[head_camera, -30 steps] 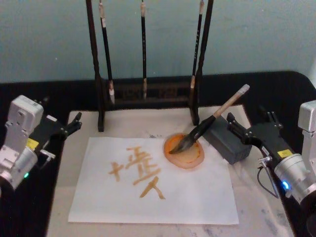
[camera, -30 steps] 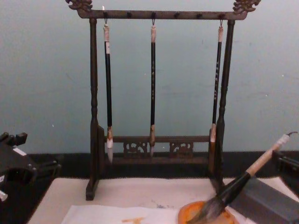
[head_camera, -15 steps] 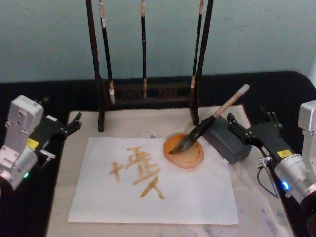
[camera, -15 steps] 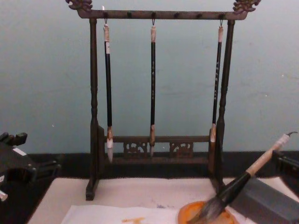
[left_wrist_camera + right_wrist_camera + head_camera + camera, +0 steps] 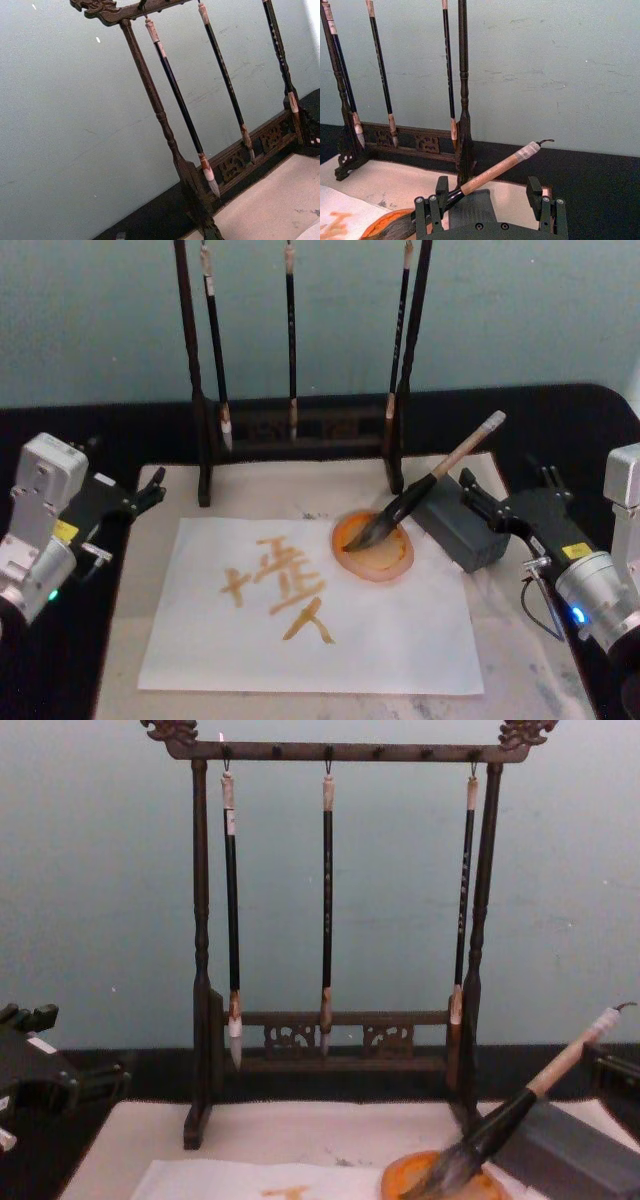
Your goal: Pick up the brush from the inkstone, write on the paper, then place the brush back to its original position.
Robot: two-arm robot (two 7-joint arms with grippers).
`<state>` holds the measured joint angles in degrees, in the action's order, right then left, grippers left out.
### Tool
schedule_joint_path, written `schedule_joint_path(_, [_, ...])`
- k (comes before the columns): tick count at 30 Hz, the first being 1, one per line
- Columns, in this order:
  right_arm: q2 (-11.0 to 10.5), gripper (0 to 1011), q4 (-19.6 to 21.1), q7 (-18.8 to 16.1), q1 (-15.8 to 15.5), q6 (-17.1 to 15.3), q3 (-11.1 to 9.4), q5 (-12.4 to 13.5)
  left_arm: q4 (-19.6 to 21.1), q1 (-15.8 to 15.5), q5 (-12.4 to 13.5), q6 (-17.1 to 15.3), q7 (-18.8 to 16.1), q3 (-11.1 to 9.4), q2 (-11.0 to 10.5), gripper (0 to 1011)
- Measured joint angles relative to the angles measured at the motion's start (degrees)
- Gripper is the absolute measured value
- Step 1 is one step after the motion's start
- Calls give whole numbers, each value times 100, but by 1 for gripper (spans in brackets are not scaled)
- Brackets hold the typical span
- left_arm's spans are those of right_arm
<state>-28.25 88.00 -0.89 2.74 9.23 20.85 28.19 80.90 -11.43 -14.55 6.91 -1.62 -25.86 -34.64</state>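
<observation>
The brush (image 5: 420, 490) lies with its dark bristles in the round orange-brown inkstone (image 5: 385, 558). Its pale handle slopes up to the back right across the grey block, free of either gripper. The white paper (image 5: 380, 630) lies in front and bears orange strokes left of the inkstone. My right gripper (image 5: 503, 478) sits open just right of the block; its wrist view shows the brush (image 5: 490, 172) crossing ahead of the open right gripper (image 5: 488, 187) without touching. My left gripper (image 5: 120, 462) rests open at the mat's left edge, far from the brush.
A dark wooden rack (image 5: 205, 390) with three slim hanging brushes stands at the back of the beige felt mat (image 5: 260, 490). The grey block (image 5: 465, 530) lies right of the inkstone, close to my right gripper. Black tabletop surrounds the mat.
</observation>
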Motion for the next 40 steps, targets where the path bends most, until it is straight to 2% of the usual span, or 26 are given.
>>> schedule_joint_path(40, [0, 1000, 0, 0, 0, 0, 0, 0, 0, 0, 0, 0, 0, 0, 0, 1010])
